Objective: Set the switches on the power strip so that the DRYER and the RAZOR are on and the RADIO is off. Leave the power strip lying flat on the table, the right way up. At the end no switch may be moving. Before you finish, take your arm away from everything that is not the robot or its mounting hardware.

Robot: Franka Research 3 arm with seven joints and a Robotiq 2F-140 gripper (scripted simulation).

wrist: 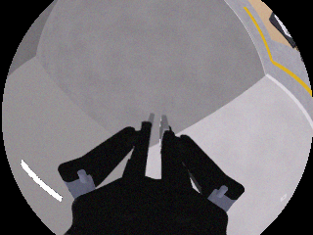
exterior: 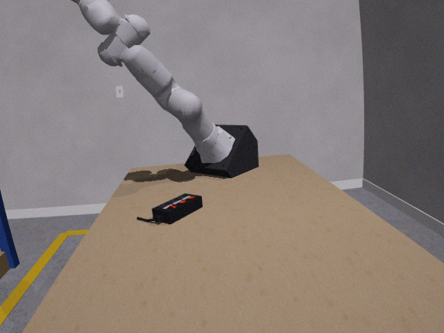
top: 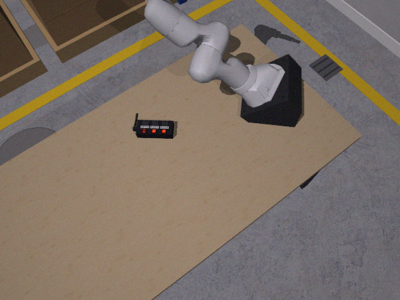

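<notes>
A black power strip (top: 155,129) (exterior: 177,208) lies flat and the right way up on the wooden table (top: 161,209) (exterior: 268,250). It has three red switches in a row with white labels above them; the labels are too small to read. A short black cable stub sticks out of its left end. My gripper (wrist: 156,120) shows only in the wrist view. It is shut on nothing, held high and away from the table, and faces the grey wall and floor. In the top and exterior views only the arm shows, reaching up out of frame.
The arm's black base (top: 274,103) (exterior: 229,154) stands at the far end of the table. Brown crates (top: 74,22) stand on the floor beyond a yellow floor line (top: 97,69). A blue post (exterior: 5,236) stands at the left.
</notes>
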